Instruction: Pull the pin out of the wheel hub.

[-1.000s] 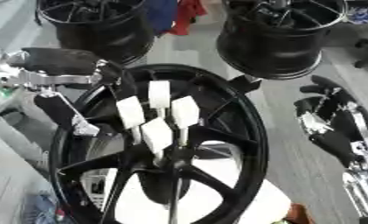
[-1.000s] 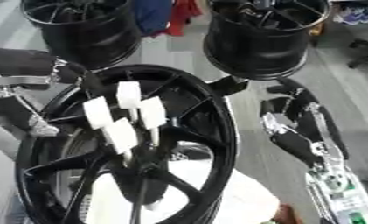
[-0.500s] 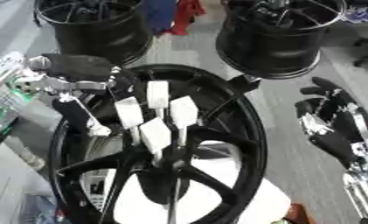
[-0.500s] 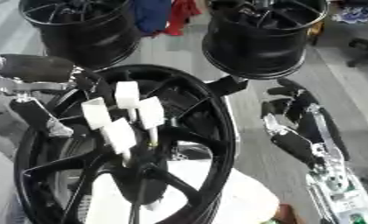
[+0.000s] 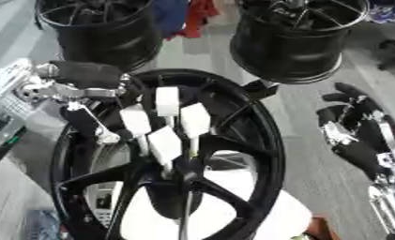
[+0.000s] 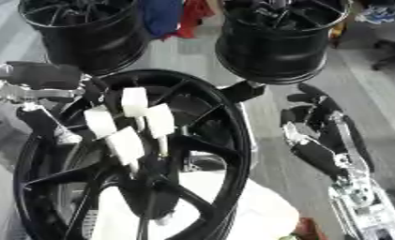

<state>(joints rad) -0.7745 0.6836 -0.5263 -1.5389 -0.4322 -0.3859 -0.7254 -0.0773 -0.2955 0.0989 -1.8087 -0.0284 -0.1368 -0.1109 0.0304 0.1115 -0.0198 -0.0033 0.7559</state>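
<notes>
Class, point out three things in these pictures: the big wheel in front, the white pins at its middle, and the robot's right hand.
wheel (image 5: pixel 262 140), left eye view, right side of the rim.
white pins (image 5: pixel 167 100), left eye view, top pin's white head.
right hand (image 6: pixel 319 136), right eye view, palm.

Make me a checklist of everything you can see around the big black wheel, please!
Surface: white stand showing under the wheel.
Job's things: big black wheel lying flat; four white-topped pins standing in its middle.
Clutter: two more black wheels behind; blue and red cloth between them.
Hands: left hand at the wheel's left rim, near the pins; right hand off to the right, open, holding nothing.
Cables: nothing seen.
Surroundings: grey floor.
</notes>
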